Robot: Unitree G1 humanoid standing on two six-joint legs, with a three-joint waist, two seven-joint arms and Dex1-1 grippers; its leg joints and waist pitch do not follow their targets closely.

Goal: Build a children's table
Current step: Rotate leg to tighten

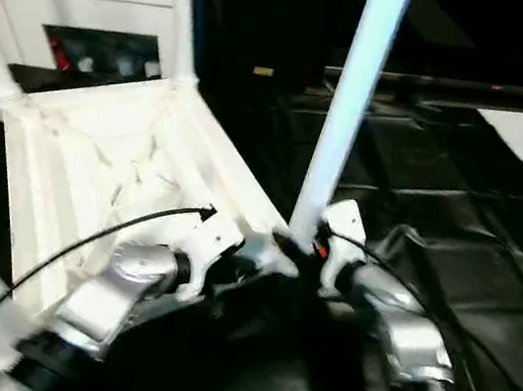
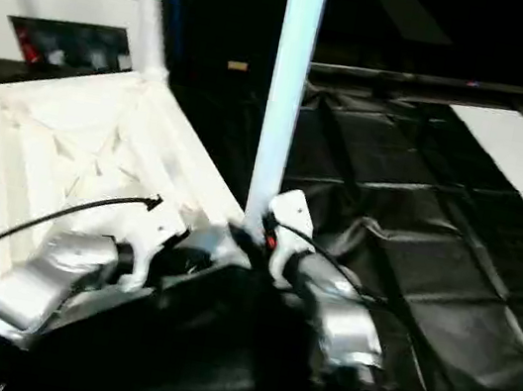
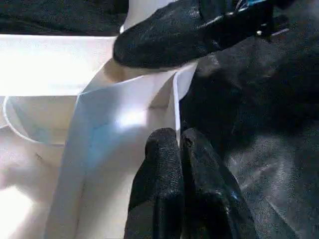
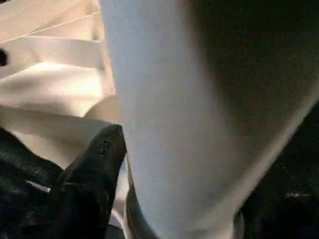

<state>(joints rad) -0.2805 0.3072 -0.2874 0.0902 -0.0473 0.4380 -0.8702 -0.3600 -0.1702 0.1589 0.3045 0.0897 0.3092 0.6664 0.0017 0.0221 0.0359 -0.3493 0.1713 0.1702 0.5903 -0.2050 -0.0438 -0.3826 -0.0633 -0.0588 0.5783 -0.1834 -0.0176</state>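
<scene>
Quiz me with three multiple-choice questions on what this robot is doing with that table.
1. Where does the right hand grip the leg?
A. at its top end
B. near its base, at a tabletop corner
C. on the cabinet

2. What colour is that leg?
A. white
B. red
C. black

3. How does the tabletop lie?
A. smooth side up
B. standing on edge
C. ribbed underside up

Answers: 1 B, the black fingers meet the leg just above the corner. 2 A, it is white like the tabletop. 3 C, the ribs face upward.
</scene>
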